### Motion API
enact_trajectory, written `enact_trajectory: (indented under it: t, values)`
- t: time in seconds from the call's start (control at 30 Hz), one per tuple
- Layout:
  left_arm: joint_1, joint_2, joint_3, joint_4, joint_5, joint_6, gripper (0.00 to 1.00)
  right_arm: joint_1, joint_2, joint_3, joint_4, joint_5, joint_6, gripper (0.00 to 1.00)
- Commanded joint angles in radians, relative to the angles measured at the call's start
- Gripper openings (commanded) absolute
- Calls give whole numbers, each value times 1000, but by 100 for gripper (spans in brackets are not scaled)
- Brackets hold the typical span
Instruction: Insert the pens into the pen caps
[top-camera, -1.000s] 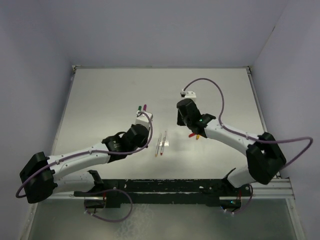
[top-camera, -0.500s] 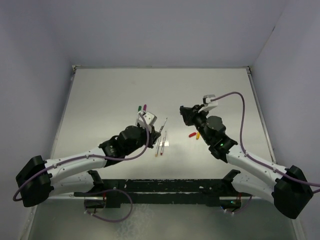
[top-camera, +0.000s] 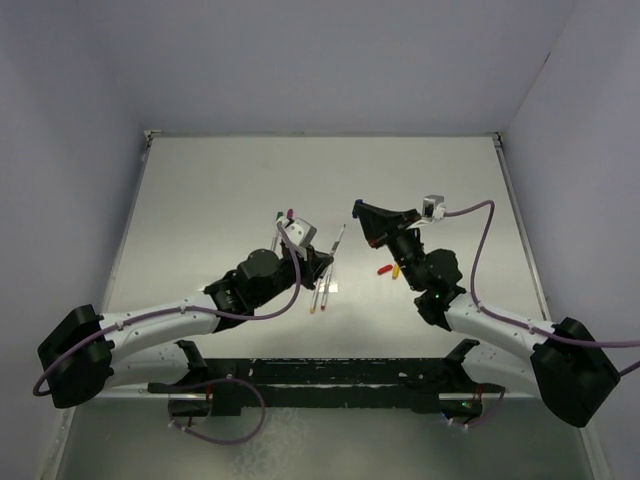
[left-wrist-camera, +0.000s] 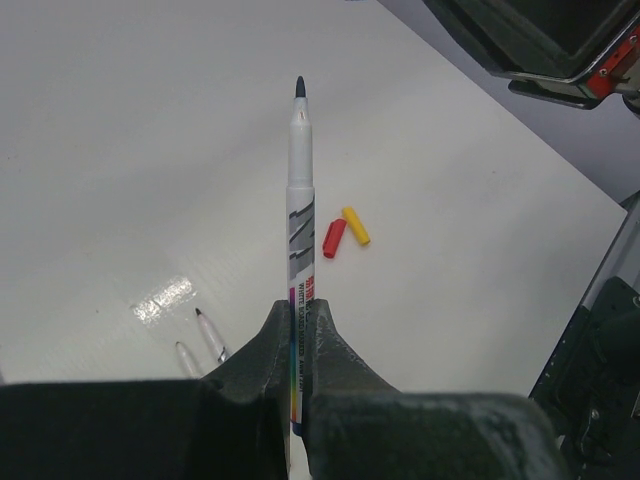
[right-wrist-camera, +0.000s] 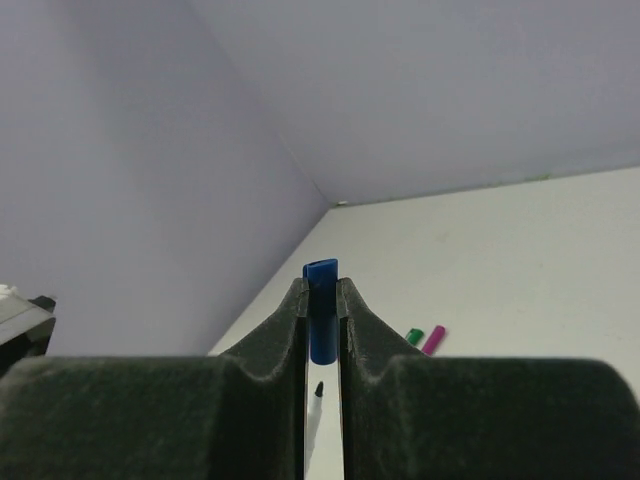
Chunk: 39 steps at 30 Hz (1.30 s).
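Left tool clamped on pen, right tool on blue cap; both swung closer together.

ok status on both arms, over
Left gripper shut on thin silvery-white marker pen. Right gripper shut on stubby blue plastic cap. Pen and cap apart, nothing between.

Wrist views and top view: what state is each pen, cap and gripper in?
Left gripper: jaws shut on thin silvery-white marker pen, uncapped.
Right gripper: jaws shut on stubby blue plastic cap.
Red plastic cap: lying loose.
Yellow plastic cap: lying loose beside the red one.
Two more silvery pens: uncapped, lying flat.
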Motion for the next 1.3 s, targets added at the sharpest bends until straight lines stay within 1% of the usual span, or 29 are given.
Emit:
enact_trajectory:
  t: [0.0, 0.7, 1.27]
  values:
    - [3, -3, 41, 102, 4, 20, 0, 1, 14, 8, 169, -26, 39, 0]
    - [3, -21, 52, 121, 19, 14, 0, 1, 96, 34, 218, -59, 77, 0]
    - [2, -22, 41, 131, -11, 12, 0, 1, 96, 38, 216, -76, 94, 0]
